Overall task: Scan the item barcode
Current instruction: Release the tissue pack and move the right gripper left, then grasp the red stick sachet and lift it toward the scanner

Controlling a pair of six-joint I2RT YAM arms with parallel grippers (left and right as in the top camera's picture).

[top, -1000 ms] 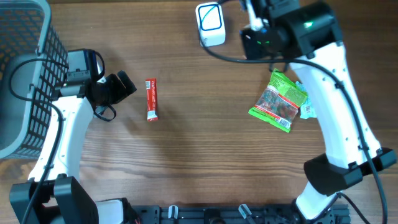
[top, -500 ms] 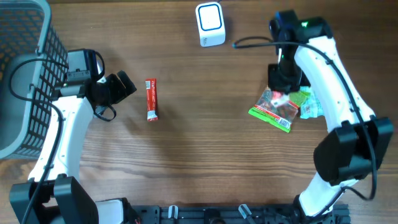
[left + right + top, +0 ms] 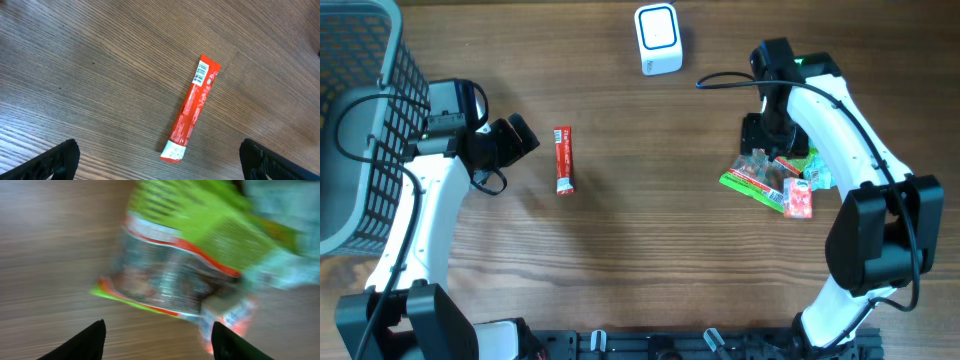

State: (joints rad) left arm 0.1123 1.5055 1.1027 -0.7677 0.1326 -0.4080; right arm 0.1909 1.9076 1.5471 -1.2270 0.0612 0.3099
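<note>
My L end effector [image 3: 515,140] hangs above the counter [image 3: 650,260], well left of the white scanner [image 3: 658,38] and nearer me. Its fingers are wide apart w/ nothing between them. The red stick packet [image 3: 191,114] lies flat betw. it and the scanner, touching neither. There's a white barcode patch at one end and a white tab at the other; the print along it is too small to read.

My R end effector [image 3: 767,140] is right of the scanner, low over the green snack bag [image 3: 190,265], fingers apart & gripping nothing. The bag's label is blurred, unreadable. A small red packet [image 3: 798,198] rests at the bag's edge farthest from the scanner. The gray mesh basket [image 3: 360,120] is far left of the scanner.
</note>
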